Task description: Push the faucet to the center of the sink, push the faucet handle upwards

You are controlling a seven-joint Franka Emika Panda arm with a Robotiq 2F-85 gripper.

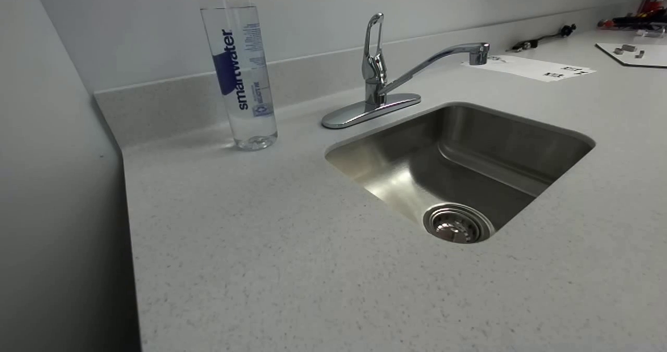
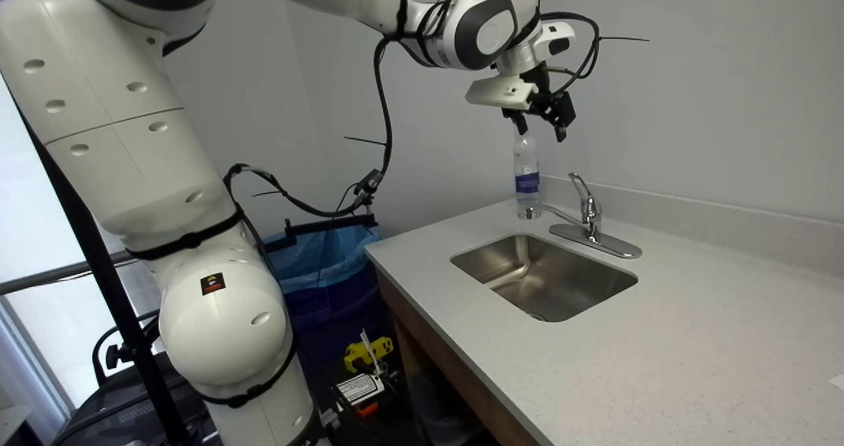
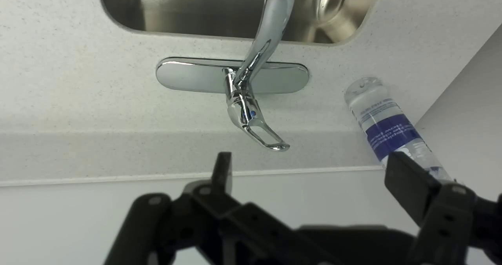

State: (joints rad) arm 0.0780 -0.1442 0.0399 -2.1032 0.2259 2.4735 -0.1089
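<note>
Speckled grey countertop [image 1: 234, 258]: running along a pale wall [image 1: 323, 13], a low backsplash [image 1: 161, 117] rising at its back. Sink [image 1: 500, 133], one: we are seeing a rectangular stainless basin with rounded corners, sitting below the counter surface, its round drain [image 1: 458, 224] showing. Faucet [image 1: 374, 90], one, chrome: standing on the counter just behind the sink, its oval base plate [image 1: 341, 116] lying between basin and backsplash. Its long spout [image 3: 272, 22] is reaching out over the basin; in the wrist view we are finding it slanting toward the top of the picture. Faucet handle [image 1: 371, 66], one, looped: pointing upward in both exterior views. Bottle: clear, blue-labelled, standing upright near the faucet without touching it. Gripper [image 3: 311, 163], one, black: released, its jaws standing wide apart. We are observing it hanging higher than the faucet, on a white arm [image 2: 184, 189]. In the wrist view it is partly hiding the bottle; whether the two are touching, we are unable to tell. Farther along the counter: a printed sheet [image 1: 521, 68] lying flat, and a white board [image 1: 646, 55] bearing small grey pieces [image 1: 629, 48].
</note>
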